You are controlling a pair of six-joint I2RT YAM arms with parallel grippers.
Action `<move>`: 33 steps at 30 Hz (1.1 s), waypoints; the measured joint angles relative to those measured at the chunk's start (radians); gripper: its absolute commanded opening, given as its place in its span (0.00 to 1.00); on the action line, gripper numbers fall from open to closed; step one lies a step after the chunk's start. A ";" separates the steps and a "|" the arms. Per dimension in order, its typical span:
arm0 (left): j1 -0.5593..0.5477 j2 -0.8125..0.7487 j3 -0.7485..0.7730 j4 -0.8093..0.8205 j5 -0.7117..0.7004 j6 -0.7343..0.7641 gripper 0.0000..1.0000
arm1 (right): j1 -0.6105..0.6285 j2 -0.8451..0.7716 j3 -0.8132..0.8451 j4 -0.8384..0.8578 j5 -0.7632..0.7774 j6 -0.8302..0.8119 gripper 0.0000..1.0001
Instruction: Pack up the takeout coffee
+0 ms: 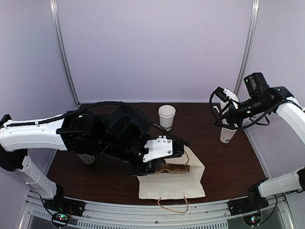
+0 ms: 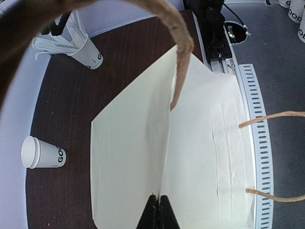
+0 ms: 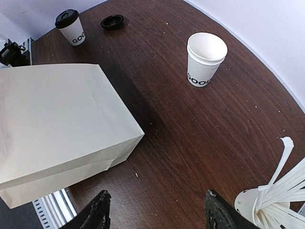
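**At the bag's mouth: opening comes before any loading**

Near the front edge of the dark brown wooden table, pinching the cream paper bag by a fold of its paper with the left gripper, with jaws pressed tight together on the sheet. Bag on its side, one panel raised tent-like along the crease, one brown twine handle looped up past the wrist camera, not yet standing.

Off to the right, well apart from the bag: right gripper, spread wide around nothing, hovering by the white cup bristling with long white sticks.

On the table's left side, beyond the bag in the right wrist view: small white paper cup with a black plastic lid, upright. Just beside it, a loose round black lid. Toward the back centre, a second small white paper cup without a lid, upright, well clear of the bag. No cup visibly inside the bag.

Judged as the bag-opening step, with packing proper hardly begun. Next, probably: stand the bag upright, keep the mouth held wide, then reach across with the free right gripper for a cup. Calls for a level hold around the cup wall, and likely for capping the bare cup first.
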 measured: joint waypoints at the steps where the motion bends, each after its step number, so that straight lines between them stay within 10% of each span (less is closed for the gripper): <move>1: 0.000 -0.014 -0.012 0.012 -0.005 -0.003 0.00 | 0.000 0.000 0.000 0.000 0.000 0.000 0.67; 9: 0.029 -0.018 0.003 0.051 -0.030 -0.005 0.00 | 0.000 0.000 0.000 0.000 0.000 -0.004 0.67; 33: 0.565 0.288 0.336 -0.037 0.390 -0.060 0.00 | 0.000 -0.005 -0.031 0.008 -0.001 -0.012 0.67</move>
